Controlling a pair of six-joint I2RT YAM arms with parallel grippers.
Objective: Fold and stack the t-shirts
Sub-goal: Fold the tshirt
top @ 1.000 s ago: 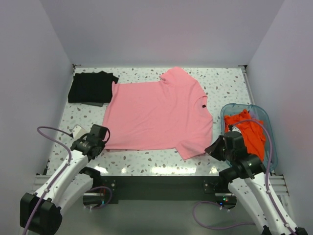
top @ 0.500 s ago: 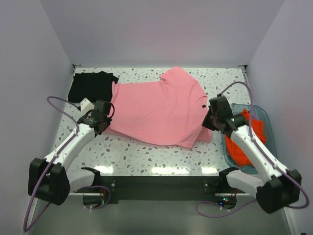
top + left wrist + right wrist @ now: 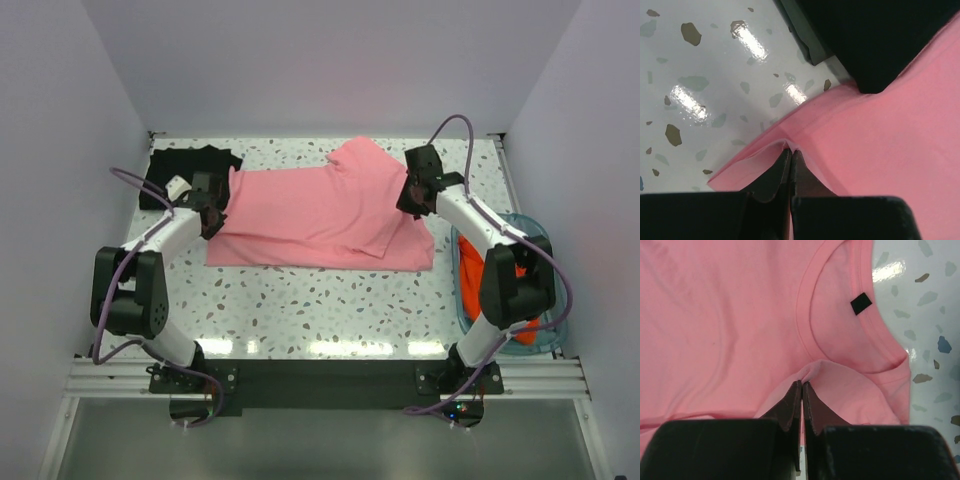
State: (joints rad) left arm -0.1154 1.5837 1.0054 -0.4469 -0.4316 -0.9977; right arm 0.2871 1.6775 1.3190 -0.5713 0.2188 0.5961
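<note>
The pink t-shirt (image 3: pixel 310 215) lies across the middle of the table, its near half folded back over itself. My left gripper (image 3: pixel 212 200) is shut on its left hem corner (image 3: pixel 785 145), next to the folded black t-shirt (image 3: pixel 185 175), which also shows in the left wrist view (image 3: pixel 875 40). My right gripper (image 3: pixel 410 195) is shut on a pinch of pink cloth (image 3: pixel 812 371) just below the collar and its black tag (image 3: pixel 861 303). An orange-red t-shirt (image 3: pixel 490 285) lies bunched in the teal tub (image 3: pixel 550 300) at the right.
White walls close in the table on three sides. The speckled tabletop (image 3: pixel 320 310) runs along the front, between the pink t-shirt and the arm bases. The tub stands against the right edge.
Both grippers have carried the pink t-shirt's near edge away from the arm bases toward the back, folding the near half over the far half. The fold line now lies mid-table.
</note>
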